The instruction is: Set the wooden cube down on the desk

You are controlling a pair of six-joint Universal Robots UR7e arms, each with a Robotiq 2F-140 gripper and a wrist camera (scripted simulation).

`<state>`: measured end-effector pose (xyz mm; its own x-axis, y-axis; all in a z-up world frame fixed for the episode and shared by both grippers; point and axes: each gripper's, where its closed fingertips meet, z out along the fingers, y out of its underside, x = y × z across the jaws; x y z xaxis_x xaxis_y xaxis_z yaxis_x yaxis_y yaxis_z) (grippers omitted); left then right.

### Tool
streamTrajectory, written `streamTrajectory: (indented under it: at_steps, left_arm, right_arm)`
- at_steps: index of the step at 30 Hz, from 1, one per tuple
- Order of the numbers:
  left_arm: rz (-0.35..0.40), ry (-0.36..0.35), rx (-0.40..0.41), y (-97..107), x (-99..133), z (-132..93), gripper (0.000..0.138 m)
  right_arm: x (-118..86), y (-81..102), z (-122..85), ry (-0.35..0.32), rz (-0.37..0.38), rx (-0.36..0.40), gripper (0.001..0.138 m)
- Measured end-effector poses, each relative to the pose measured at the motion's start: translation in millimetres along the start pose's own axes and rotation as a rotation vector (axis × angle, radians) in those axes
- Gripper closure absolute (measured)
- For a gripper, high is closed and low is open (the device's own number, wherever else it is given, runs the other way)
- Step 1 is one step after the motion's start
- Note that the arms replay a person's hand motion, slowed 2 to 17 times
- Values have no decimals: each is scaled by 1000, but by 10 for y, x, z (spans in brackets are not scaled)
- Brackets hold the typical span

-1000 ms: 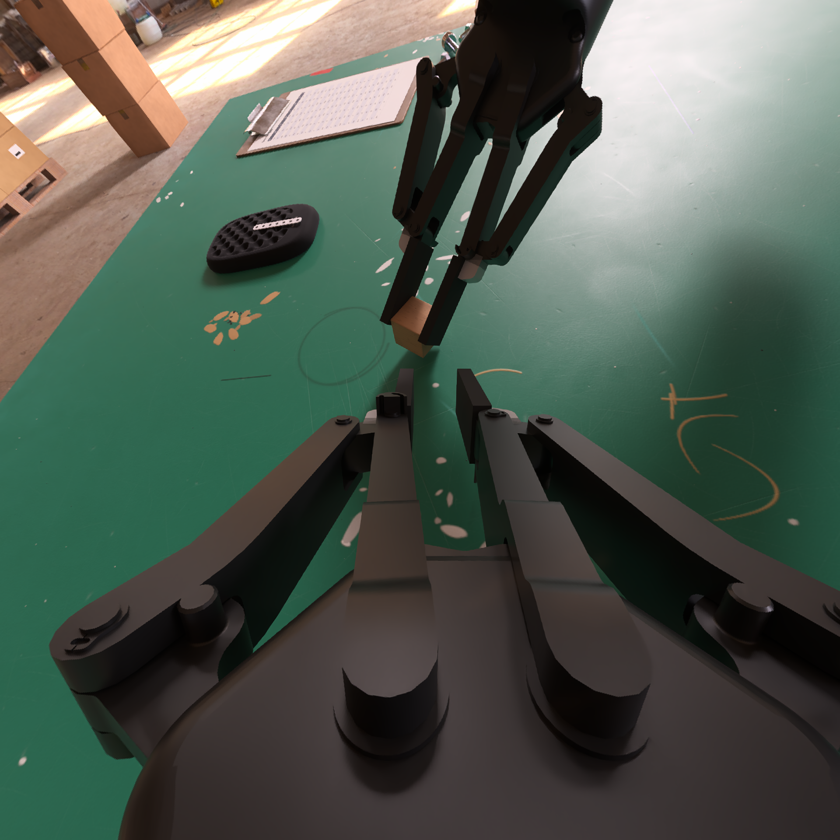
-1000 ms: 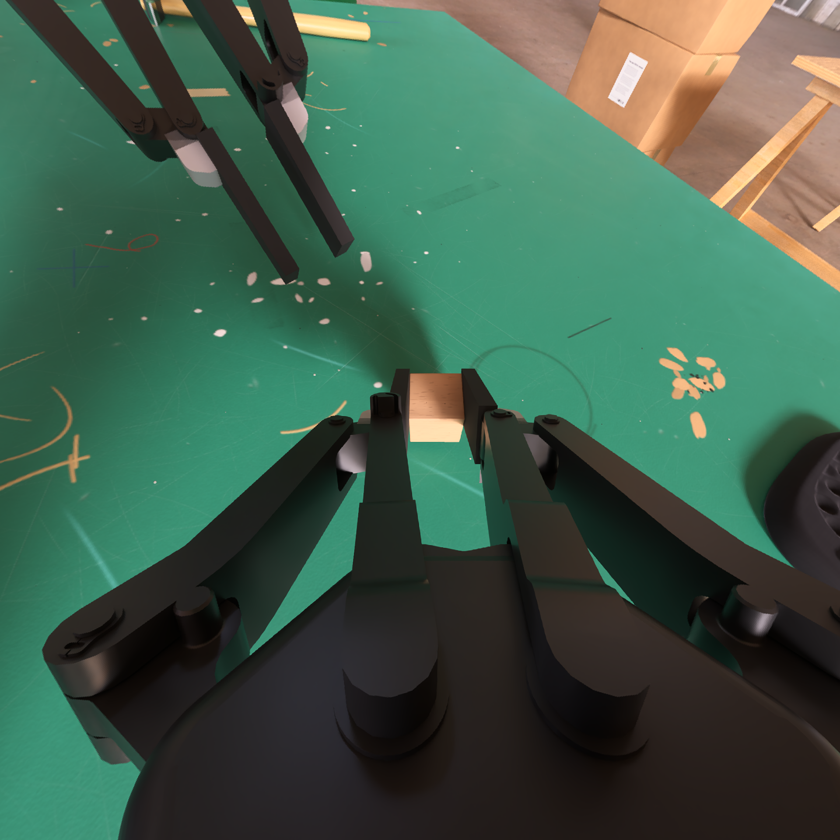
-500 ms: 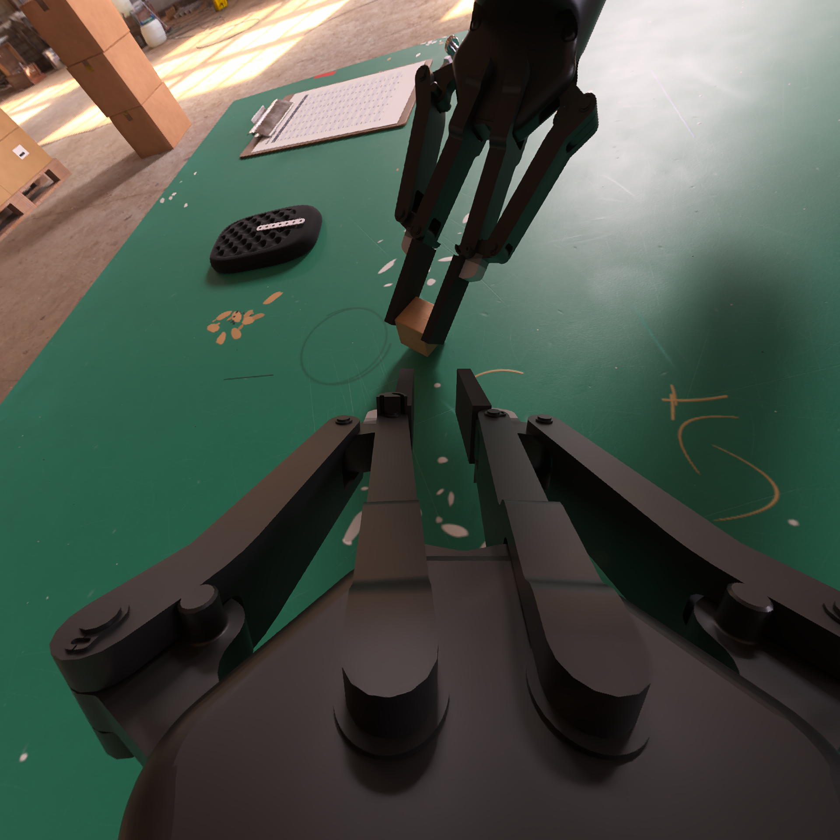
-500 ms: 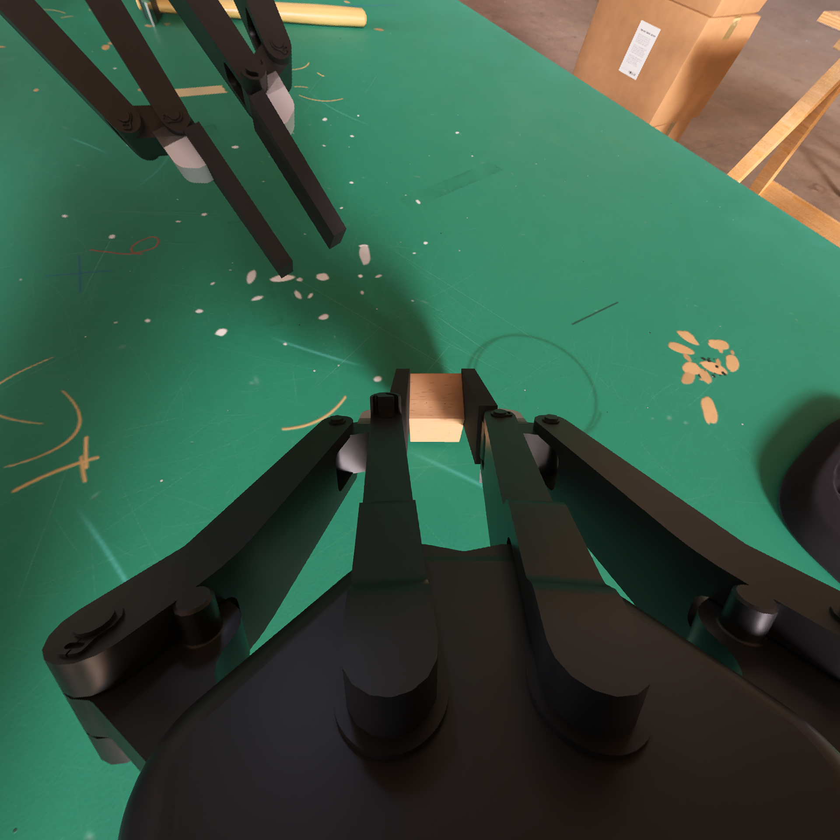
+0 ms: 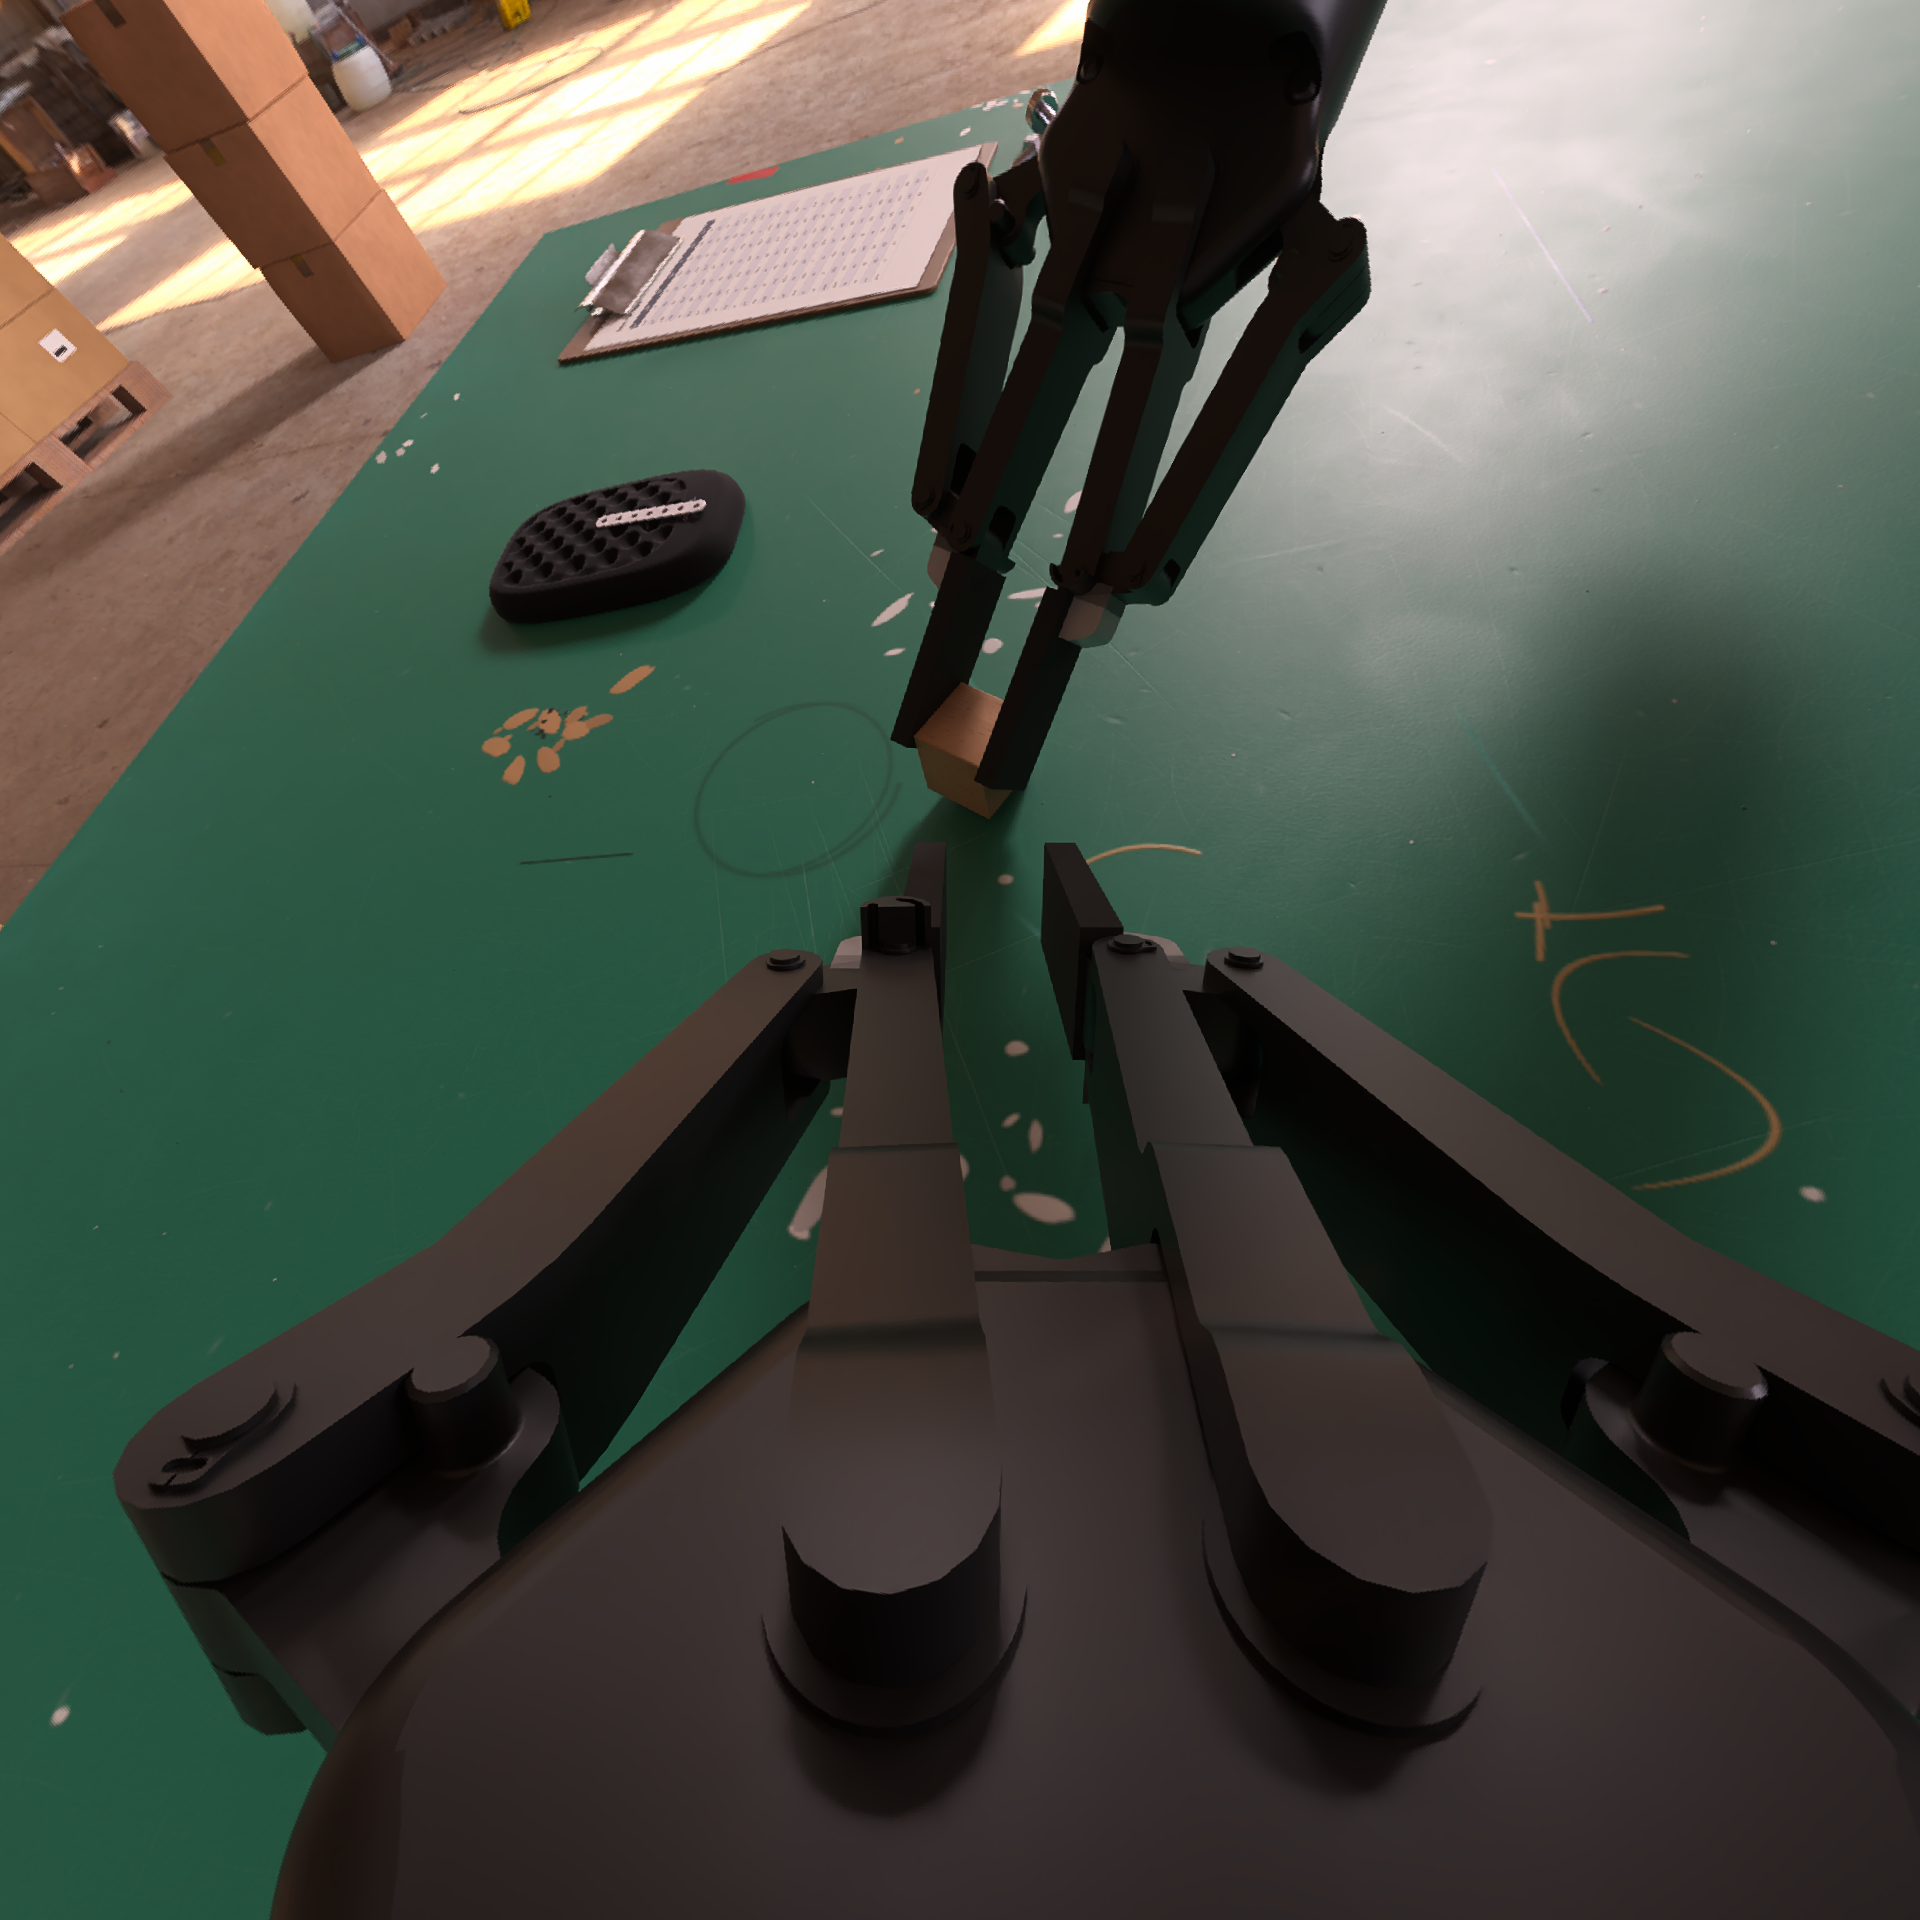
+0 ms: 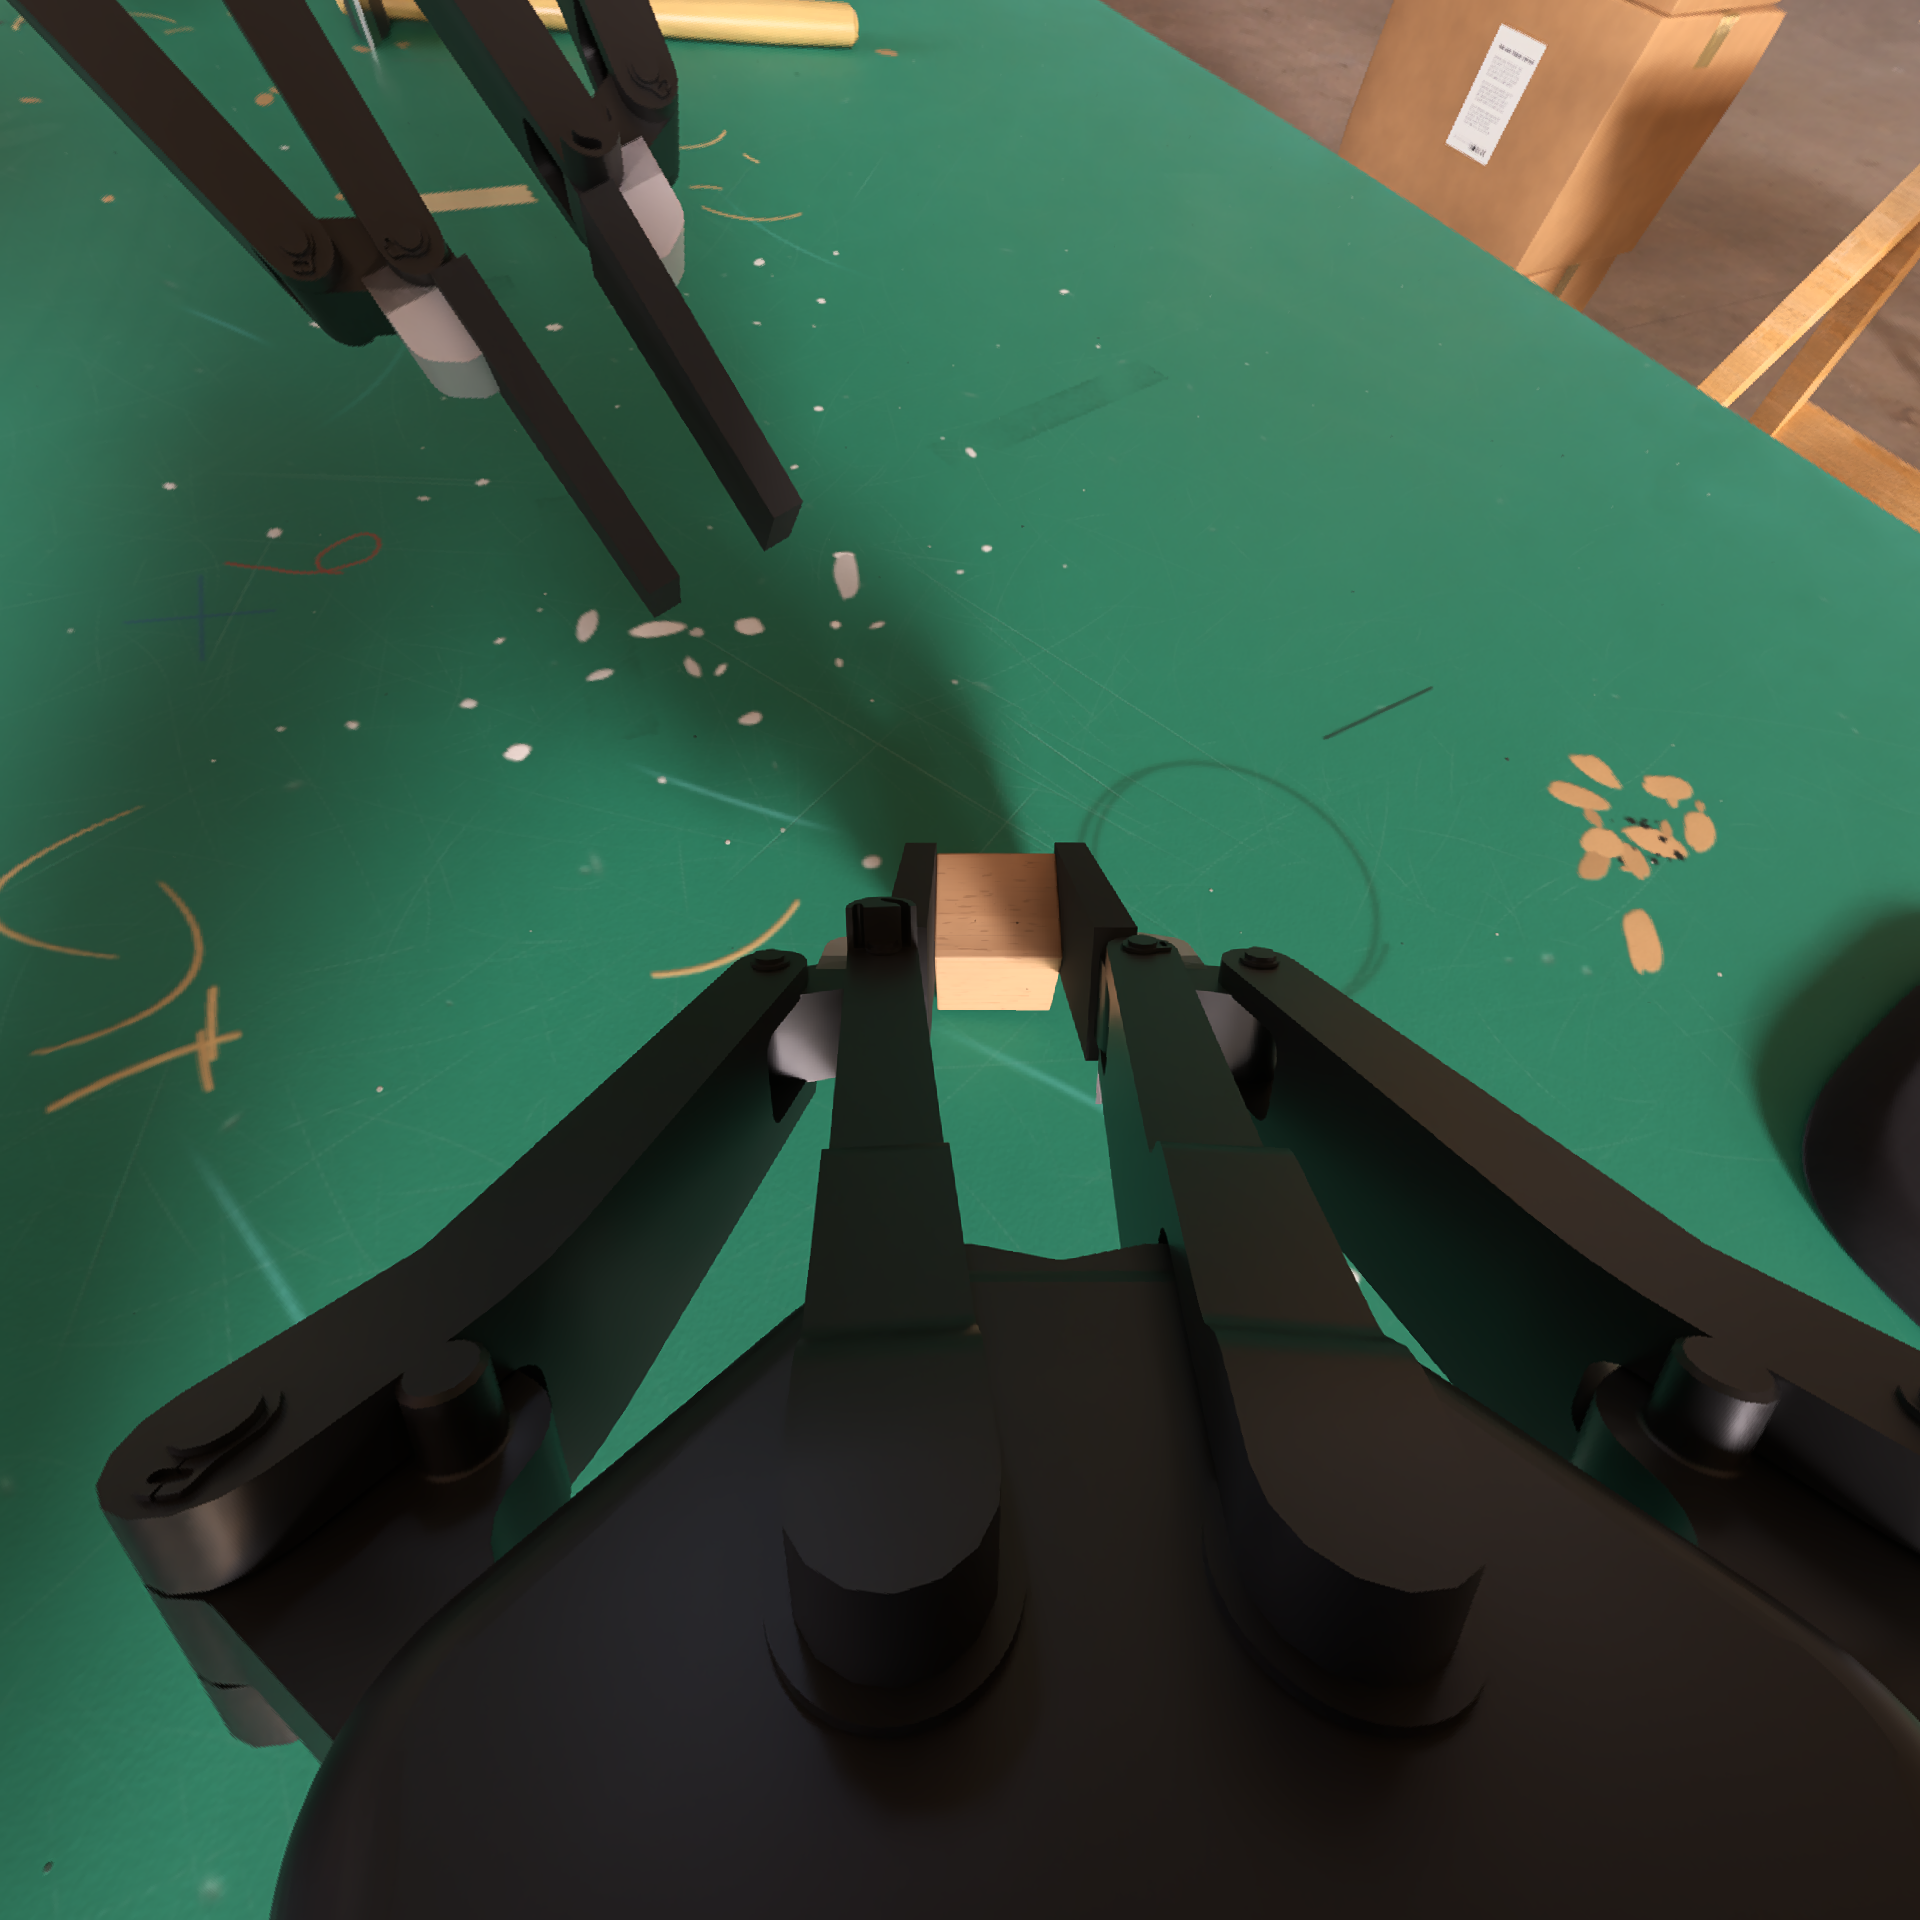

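Note:
The wooden cube [image 6: 992,925] is a small light block clamped between the fingers of my right gripper [image 6: 994,873], which is shut on it. In the left wrist view the cube [image 5: 956,753] sits at the tips of the right gripper [image 5: 954,753], low over the green desk [image 5: 312,1039], beside a drawn circle [image 5: 795,790]. I cannot tell whether the cube touches the desk. My left gripper [image 5: 994,857] is open and empty, its tips a short way in front of the cube. It also shows in the right wrist view [image 6: 717,569], above the desk.
A black perforated pad [image 5: 618,545] and a clipboard [image 5: 779,249] lie on the desk beyond the cube. A yellow rod [image 6: 727,16] lies at the far edge. Cardboard boxes [image 5: 260,156] [image 6: 1558,125] and a wooden frame [image 6: 1829,343] stand off the desk.
My right gripper has shifted slightly with the cube still in its grip. My left gripper has hardly moved and stays open.

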<state>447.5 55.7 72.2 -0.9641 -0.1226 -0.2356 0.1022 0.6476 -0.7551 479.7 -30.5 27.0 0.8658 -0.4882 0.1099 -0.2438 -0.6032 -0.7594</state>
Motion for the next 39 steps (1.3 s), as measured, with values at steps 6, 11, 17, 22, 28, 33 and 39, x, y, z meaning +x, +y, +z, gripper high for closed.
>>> streamTrajectory:
  at_steps: [6, 11, 17, 22, 28, 33, 39]
  left_arm:
    - [-4, -3, 2, 1, -12, -12, 113]
    - [-7, -5, 3, 3, -24, -23, 113]
    - [-11, -8, 5, 6, -38, -39, 113]
    - [-13, -9, 6, 10, -50, -55, 113]
    - [-16, -13, 6, 15, -70, -80, 113]
    - [-17, -18, 7, 19, -90, -105, 113]
    - [-21, -27, 11, 22, -122, -144, 113]
  right_arm:
    - [-13, 10, 10, -4, -8, -9, 109]
    - [-21, 14, 18, -5, -16, -15, 109]
    - [-22, 9, 22, 0, -26, -16, 109]
    - [-23, 7, 23, 3, -33, -17, 109]
    - [-24, 7, 23, 5, -39, -18, 109]
    - [-24, 7, 23, 3, -42, -18, 109]
    - [-26, 8, 21, 0, -43, -17, 109]
